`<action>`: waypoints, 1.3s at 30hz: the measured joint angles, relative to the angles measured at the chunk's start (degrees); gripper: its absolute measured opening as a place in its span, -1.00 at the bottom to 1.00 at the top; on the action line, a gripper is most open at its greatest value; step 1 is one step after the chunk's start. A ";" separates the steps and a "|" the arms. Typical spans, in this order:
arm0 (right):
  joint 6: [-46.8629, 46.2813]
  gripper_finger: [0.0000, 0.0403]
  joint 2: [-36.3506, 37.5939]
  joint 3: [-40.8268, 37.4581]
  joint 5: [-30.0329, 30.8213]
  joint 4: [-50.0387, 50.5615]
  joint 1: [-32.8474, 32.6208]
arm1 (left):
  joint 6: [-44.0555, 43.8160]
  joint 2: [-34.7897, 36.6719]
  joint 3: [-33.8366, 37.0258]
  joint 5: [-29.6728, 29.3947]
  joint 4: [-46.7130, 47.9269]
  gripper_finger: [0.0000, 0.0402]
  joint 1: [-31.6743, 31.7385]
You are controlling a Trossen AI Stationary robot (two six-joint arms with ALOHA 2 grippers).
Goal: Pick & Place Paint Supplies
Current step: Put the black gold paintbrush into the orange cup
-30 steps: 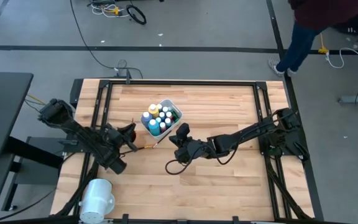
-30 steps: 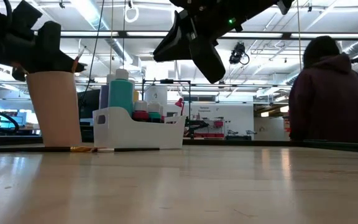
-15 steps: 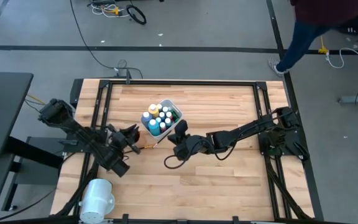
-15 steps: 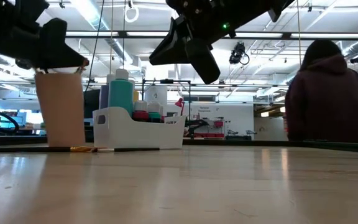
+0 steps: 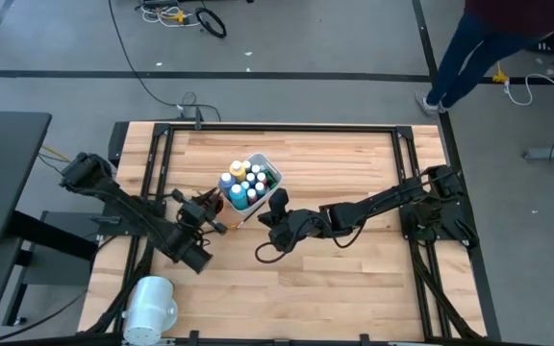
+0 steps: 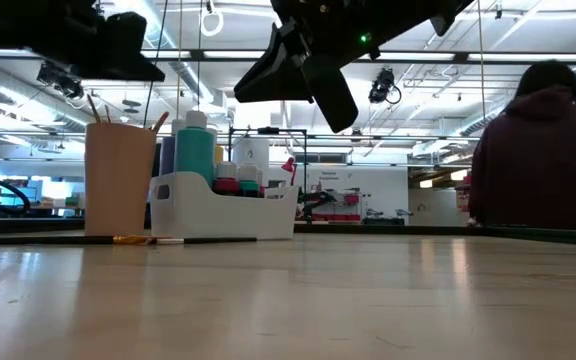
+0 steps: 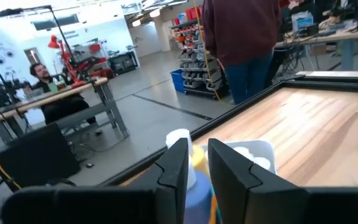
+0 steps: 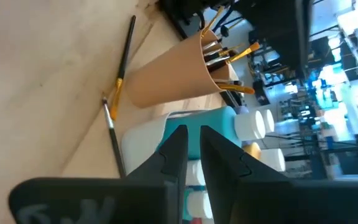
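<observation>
The left claw (image 5: 207,206) is hanging in the air just above a tan paper cup (image 6: 120,180). Its two fingers (image 7: 176,167) are standing only a little way apart, a narrow gap, and nothing is sitting between them. Some thin brushes (image 8: 221,51) are already standing in the cup, with their ends poking out of the top.

Just past the left claw, on its far side, the white tub (image 5: 270,170) is sitting on the wooden table (image 5: 335,288). The little paint bottles (image 5: 243,183) with white caps are standing inside it, packed close together. A tall teal bottle (image 6: 195,155) is sticking up above the others.

The right claw (image 5: 279,204) is hanging up in the air just beside the tub, on the side away from the cup. Its fingers (image 8: 174,152) are also sitting close together with a thin gap, and they are holding nothing. It is pointing toward the tub and the cup.

Two thin brushes (image 6: 183,240) are lying flat on the table, down low between the two claws and right in front of the cup and tub.

A big white cylinder (image 5: 150,306) is lying well to the near side of the left claw, near the table's edge. A person (image 6: 543,150) in a dark top is standing beyond the table.
</observation>
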State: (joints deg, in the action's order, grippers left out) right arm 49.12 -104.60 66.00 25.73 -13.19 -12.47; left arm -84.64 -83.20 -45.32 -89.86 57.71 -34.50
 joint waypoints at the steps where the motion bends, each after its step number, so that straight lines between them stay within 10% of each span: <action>1: -1.01 -0.76 0.00 0.00 -0.55 0.00 0.00 | 1.57 0.00 -1.07 0.00 0.19 -0.64 0.00; 23: -19.31 -0.45 0.04 0.00 -14.83 -0.46 1.92 | 52.03 0.00 -23.22 35.17 -13.63 -0.63 2.00; 39: -29.14 -0.25 0.04 0.00 -16.27 8.98 1.77 | 58.30 -0.33 -23.14 60.54 -18.89 -0.35 9.27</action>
State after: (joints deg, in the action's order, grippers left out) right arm 19.98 -104.55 66.00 9.45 -4.21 -10.70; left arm -26.34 -83.53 -68.47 -29.32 38.82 -25.23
